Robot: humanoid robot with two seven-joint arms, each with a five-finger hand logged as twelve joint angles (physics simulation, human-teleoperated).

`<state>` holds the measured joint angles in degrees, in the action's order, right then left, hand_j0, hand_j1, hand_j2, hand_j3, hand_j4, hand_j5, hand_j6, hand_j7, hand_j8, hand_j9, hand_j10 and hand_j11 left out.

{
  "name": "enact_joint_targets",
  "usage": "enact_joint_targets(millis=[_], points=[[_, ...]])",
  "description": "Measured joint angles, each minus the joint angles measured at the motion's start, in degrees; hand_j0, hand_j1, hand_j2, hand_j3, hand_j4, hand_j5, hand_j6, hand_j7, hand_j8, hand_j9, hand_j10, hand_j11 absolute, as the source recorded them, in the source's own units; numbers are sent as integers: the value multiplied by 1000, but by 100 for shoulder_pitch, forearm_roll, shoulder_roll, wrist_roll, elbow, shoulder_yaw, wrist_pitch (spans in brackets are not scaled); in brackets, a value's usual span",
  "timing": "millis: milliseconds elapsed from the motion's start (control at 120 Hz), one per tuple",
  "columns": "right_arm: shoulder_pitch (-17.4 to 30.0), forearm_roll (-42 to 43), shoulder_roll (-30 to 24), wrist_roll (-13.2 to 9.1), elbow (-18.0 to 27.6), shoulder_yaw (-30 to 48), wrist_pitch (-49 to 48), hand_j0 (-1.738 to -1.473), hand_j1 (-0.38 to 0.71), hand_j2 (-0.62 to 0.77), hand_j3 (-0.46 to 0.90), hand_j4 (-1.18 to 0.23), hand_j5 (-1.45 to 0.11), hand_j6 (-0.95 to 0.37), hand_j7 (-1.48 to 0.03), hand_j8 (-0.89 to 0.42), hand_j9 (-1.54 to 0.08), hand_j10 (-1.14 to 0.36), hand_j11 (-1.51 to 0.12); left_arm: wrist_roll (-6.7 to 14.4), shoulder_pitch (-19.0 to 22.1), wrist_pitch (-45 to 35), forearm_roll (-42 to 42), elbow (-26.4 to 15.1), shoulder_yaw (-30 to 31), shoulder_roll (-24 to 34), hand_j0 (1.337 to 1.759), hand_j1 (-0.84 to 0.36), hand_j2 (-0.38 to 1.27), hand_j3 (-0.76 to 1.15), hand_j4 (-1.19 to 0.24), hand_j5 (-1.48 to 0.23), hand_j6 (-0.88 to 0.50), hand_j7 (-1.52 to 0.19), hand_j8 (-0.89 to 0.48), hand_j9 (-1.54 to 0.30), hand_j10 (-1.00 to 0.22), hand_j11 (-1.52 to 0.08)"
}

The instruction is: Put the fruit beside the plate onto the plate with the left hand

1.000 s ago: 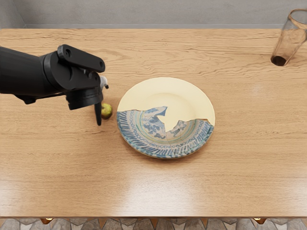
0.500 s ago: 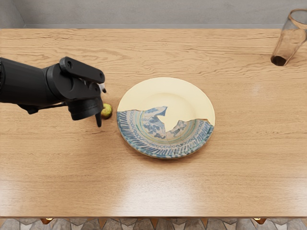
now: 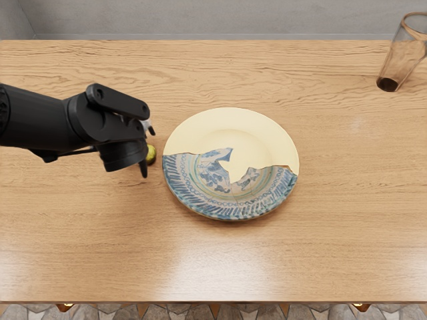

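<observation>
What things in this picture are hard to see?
- Fruit, head view: the left hand covers most of it. Only a yellow-green sliver shows, so its kind is unclear.
- Grip, head view: the hand's own back hides whether it holds the fruit.
- Glass, head view: its rim is cut off by the right edge.
- Right hand: outside the picture.

No text, label or number can be read anywhere. The plate [image 3: 230,133] carries only a blue painted pattern, with no letters in it. The glass [image 3: 402,53] is plain.
</observation>
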<state>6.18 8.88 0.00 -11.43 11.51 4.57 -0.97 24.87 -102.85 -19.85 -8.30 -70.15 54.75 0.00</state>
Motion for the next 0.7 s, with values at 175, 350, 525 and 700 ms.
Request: enact_joint_targets(millis=[175, 350, 525, 700], points=[[0, 0, 0, 0, 0, 0, 0, -1658, -322, -5, 0, -22, -29, -22, -29, -22, -29, -22, -29, 0, 186, -134, 38, 120, -17, 0, 1658, 7, 58, 0, -286, -371, -286, -371, -286, -371, -286, -371], [-1, 0, 0, 0, 0, 0, 0, -1658, -322, -5, 0, -22, -29, -22, -29, -22, -29, -22, -29, 0, 229, -276, 67, 159, -55, 0, 1658, -10, 61, 0, -300, -389, -300, -389, -300, -389, -300, -389], [1, 0, 0, 0, 0, 0, 0, -1658, -322, -5, 0, -22, -29, -22, -29, -22, -29, -22, -29, 0, 248, -303, 96, 166, -102, 0, 1658, -46, 67, 0, -330, -428, -330, -428, -330, -428, -330, -428], [1, 0, 0, 0, 0, 0, 0, -1658, -322, -5, 0, -22, -29, -22, -29, -22, -29, -22, -29, -3, 335, -355, 100, 170, -110, 0, 1658, -75, 72, 0, -354, -460, -355, -460, -354, -460, -354, -460]])
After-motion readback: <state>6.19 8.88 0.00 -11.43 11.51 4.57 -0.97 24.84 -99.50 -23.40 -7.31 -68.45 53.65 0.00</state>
